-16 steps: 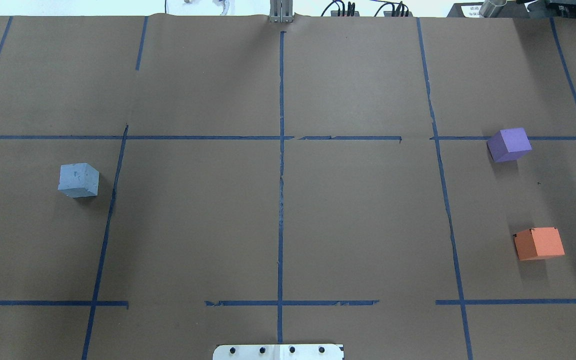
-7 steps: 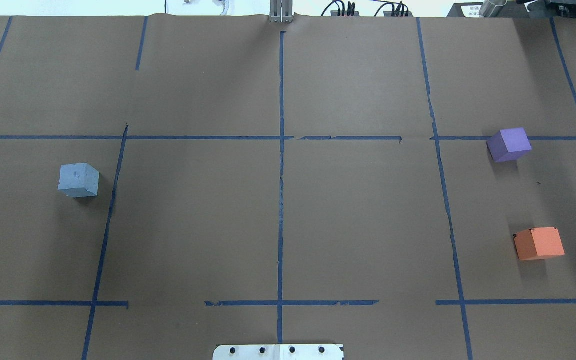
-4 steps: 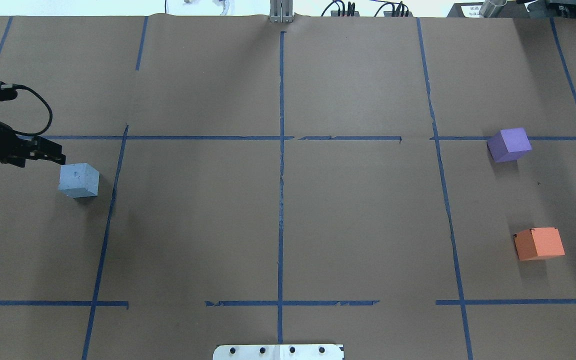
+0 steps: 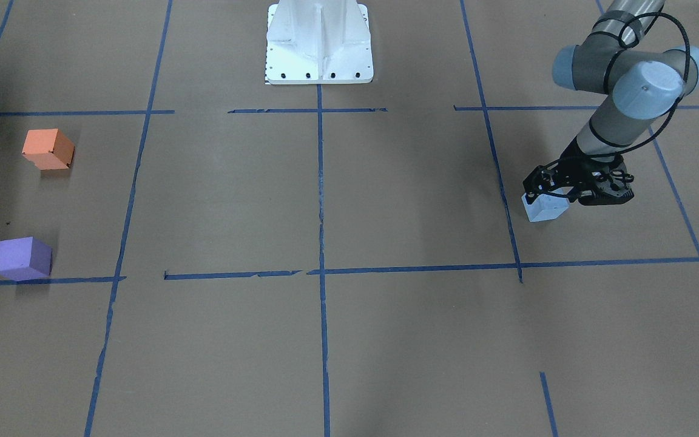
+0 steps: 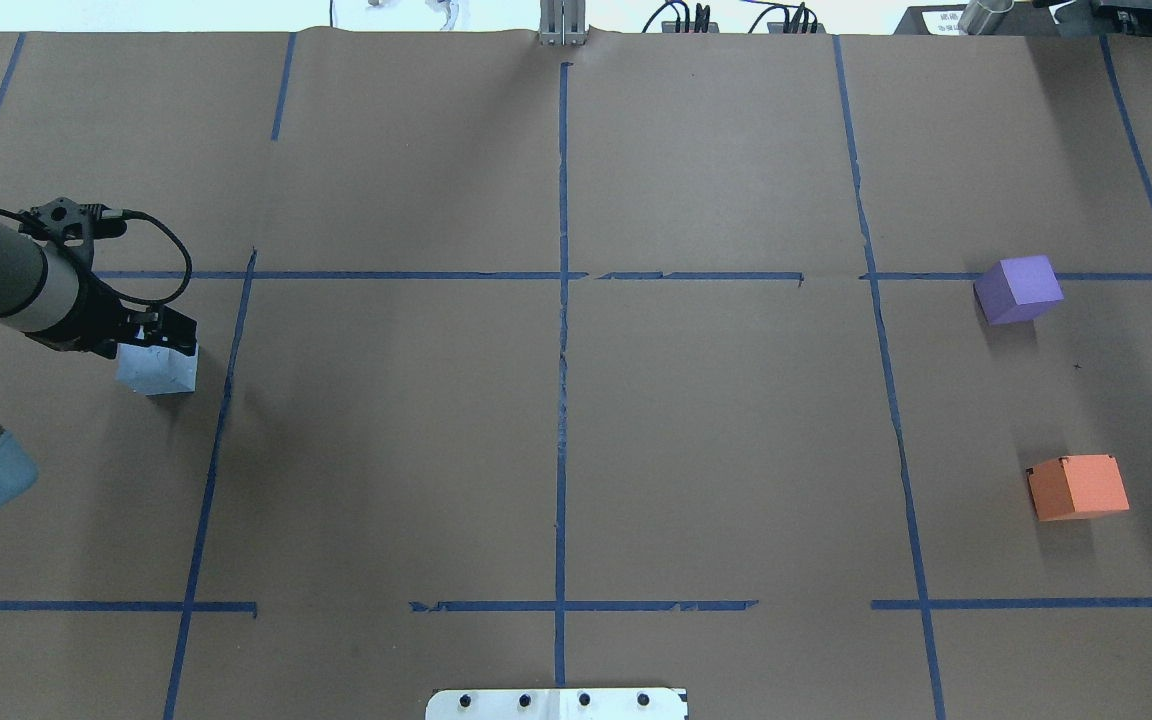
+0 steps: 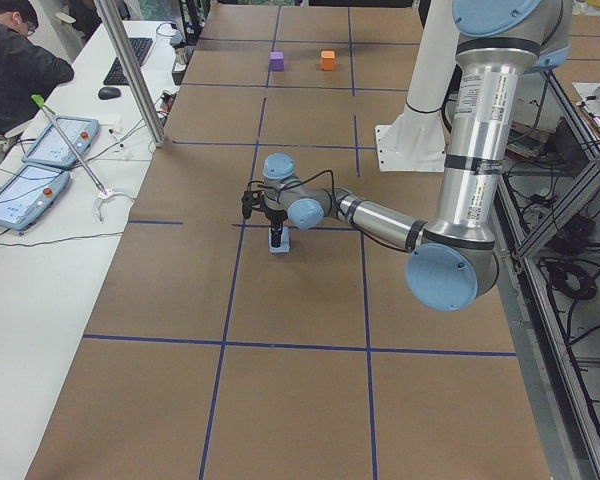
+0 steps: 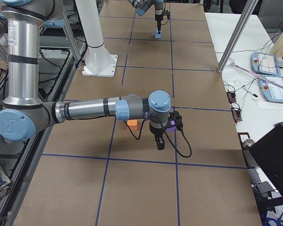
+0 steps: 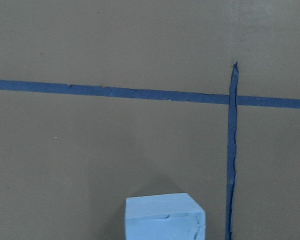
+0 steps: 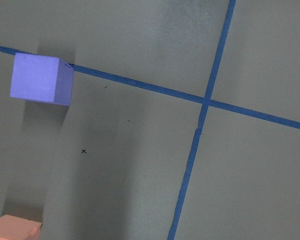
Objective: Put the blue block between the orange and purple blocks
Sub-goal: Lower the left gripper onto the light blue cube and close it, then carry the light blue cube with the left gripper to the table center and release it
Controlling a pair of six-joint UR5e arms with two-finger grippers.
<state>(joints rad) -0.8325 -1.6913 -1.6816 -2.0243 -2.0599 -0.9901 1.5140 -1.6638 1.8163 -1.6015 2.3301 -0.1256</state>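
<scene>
The pale blue block (image 5: 162,372) sits on the table's left part; it also shows in the front view (image 4: 545,208) and at the bottom of the left wrist view (image 8: 165,218). My left gripper (image 5: 164,334) hangs open just over its top, fingers apart. The purple block (image 5: 1019,289) and the orange block (image 5: 1078,487) stand apart at the far right, with bare paper between them. Both show in the right wrist view, purple (image 9: 41,78) and orange (image 9: 15,229). My right gripper (image 7: 159,142) hovers by them; I cannot tell its state.
Brown paper with blue tape lines (image 5: 562,330) covers the table. The robot's white base plate (image 4: 319,42) stands at the near middle edge. An operator and tablets (image 6: 40,160) are beyond the far edge.
My left arm has come in from the left edge and moved right and down to the blue block. The three blocks have not moved.
</scene>
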